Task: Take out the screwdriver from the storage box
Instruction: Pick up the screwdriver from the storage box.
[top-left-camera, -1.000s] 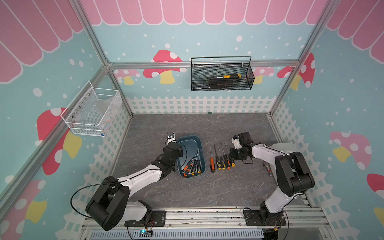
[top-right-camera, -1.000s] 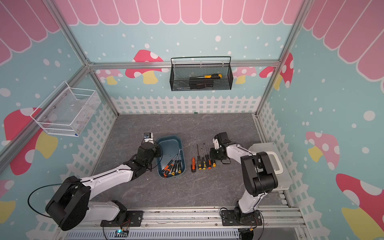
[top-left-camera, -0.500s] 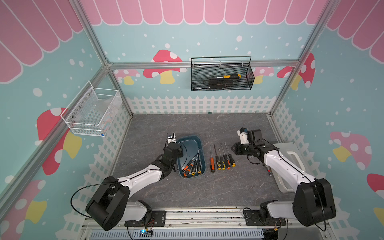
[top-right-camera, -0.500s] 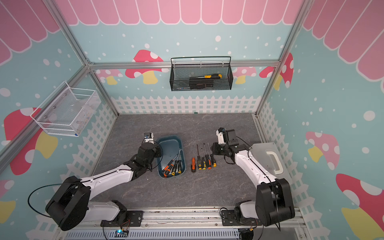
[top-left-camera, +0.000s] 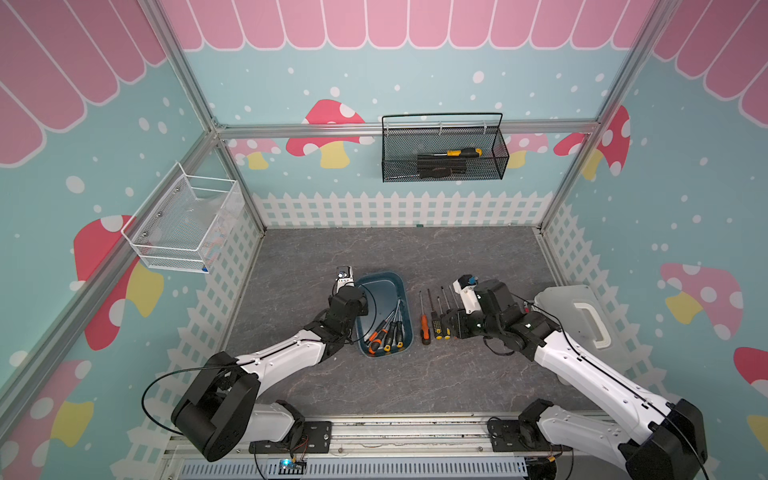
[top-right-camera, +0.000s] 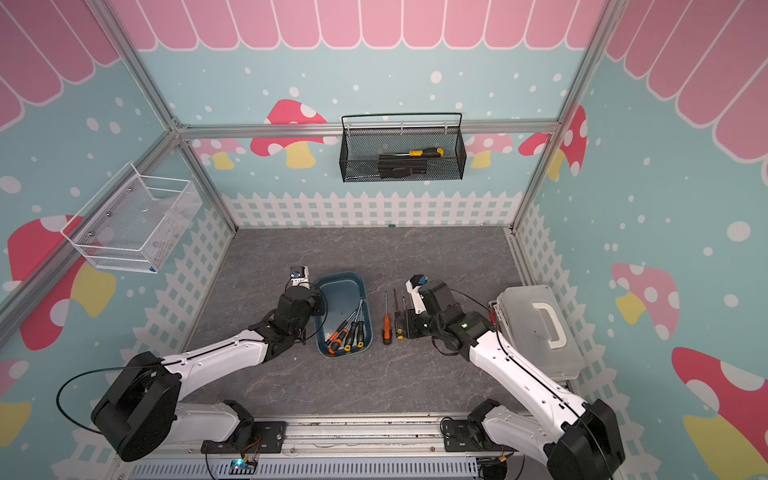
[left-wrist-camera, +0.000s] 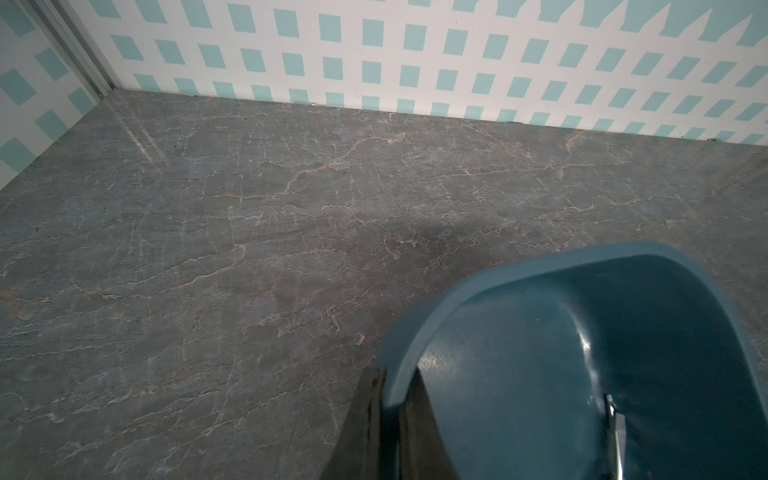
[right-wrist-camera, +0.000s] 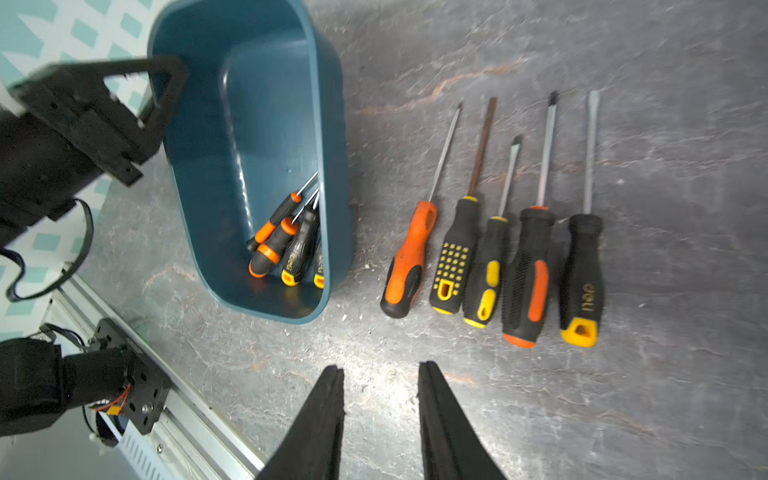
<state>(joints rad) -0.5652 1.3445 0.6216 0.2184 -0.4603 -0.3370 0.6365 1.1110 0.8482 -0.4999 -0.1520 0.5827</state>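
Screwdrivers, steel-shafted with orange, yellow and black rubbery handles (top-left-camera: 384, 334): in a top view, heaped in the shallow teal-blue plastic storage box (top-left-camera: 380, 291), near your left pincer. Left wrist: left pincer (left-wrist-camera: 392, 407) clamped on the box rim. Right wrist: right pincer partly parted, empty. Likely light and stiff; take one by its handle.

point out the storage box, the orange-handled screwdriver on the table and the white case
storage box (top-left-camera: 384, 291): in a top view, bare floor
orange-handled screwdriver (right-wrist-camera: 409, 257): right wrist view, mid handle
white case (top-left-camera: 559, 296): in a top view, lid
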